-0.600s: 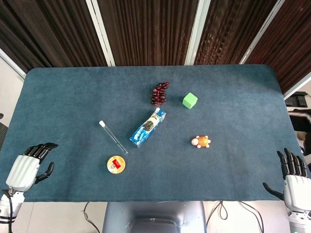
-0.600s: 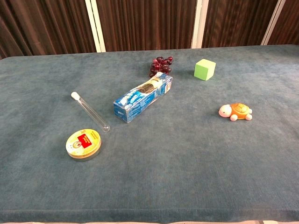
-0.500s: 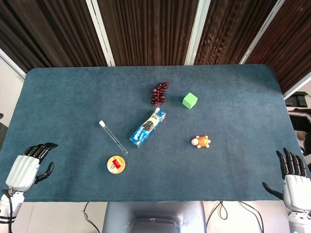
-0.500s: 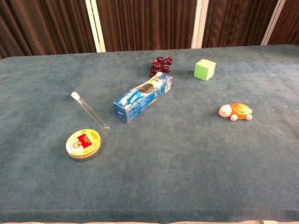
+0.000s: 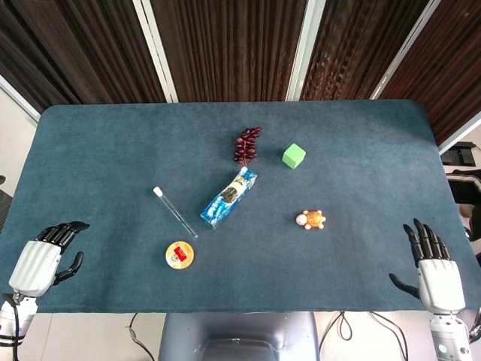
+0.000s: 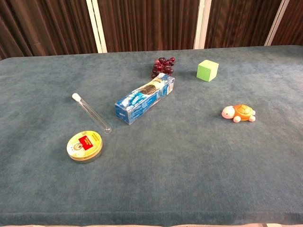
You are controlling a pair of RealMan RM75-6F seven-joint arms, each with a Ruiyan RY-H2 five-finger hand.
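Left hand (image 5: 39, 263): at the near left edge of the table (image 5: 90, 150), far to the near left of the blue box. Fingers curled loosely and apart, holding nothing, touching no object. Seen in the head view only.
Right hand (image 5: 434, 274): over the near right corner of the table, well to the near right of the blue box. Fingers spread and straight, pointing away from the robot, thumb out to the side; holds nothing. Seen in the head view only.
Toy turtle (image 5: 310, 219): the object nearest the right hand, yet well apart from it; right of the blue box and slightly nearer the robot. Long axis runs left to right, pale head toward the box, orange shell up.
Round tin (image 5: 179, 255): the object nearest the left hand, well apart from it; near left of the blue box, lying flat, yellow lid with a red label up.
Blue box (image 5: 228, 198): landmark, mid-table, lying flat; long axis diagonal, far end pointing to the far right.
Test tube (image 5: 174, 212): just left of the blue box, lying flat, diagonal, white cap at the far left end.
Grapes (image 5: 246, 144): dark bunch just beyond the box's far end.
Green cube (image 5: 294, 156): far right of the blue box, apart from the grapes.
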